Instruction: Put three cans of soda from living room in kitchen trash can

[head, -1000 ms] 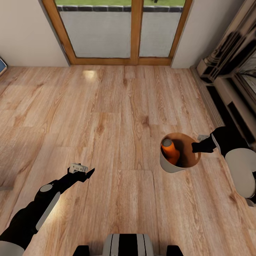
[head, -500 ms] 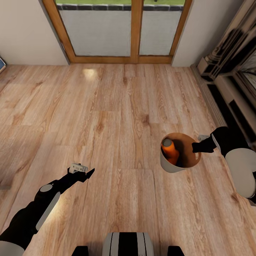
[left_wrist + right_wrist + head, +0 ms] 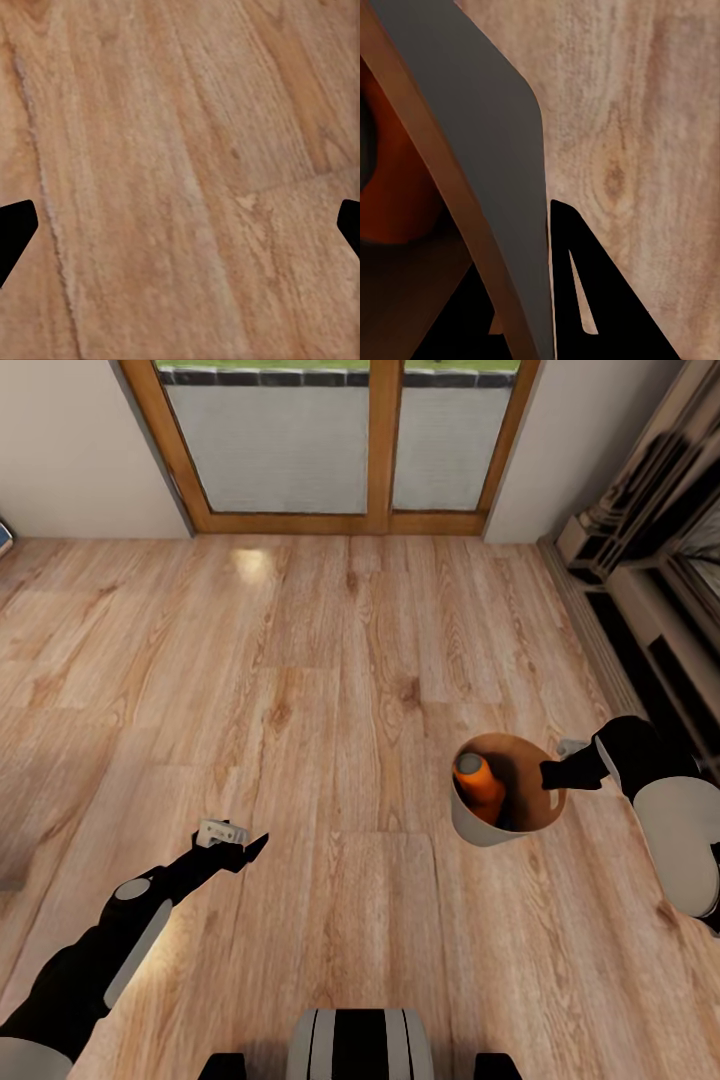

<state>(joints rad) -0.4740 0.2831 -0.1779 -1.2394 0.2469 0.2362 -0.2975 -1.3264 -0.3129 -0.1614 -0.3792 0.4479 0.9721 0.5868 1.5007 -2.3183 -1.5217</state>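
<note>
Since the right gripper (image 3: 548, 775) only pinches the bin (image 3: 480, 828) by its rim, one soda can (image 3: 478, 780) inside, a jolt could tip it; left gripper (image 3: 240, 847) hangs wide, empty.

can of soda (image 3: 478, 781) in tash can (image 3: 480, 828), glass doors (image 3: 340, 440) behind

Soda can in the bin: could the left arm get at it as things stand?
Probably yes. The soda can leans in the open-topped trash can, whose rim the right gripper pinches on the right side. The left gripper is open, with bare floor between.
</note>
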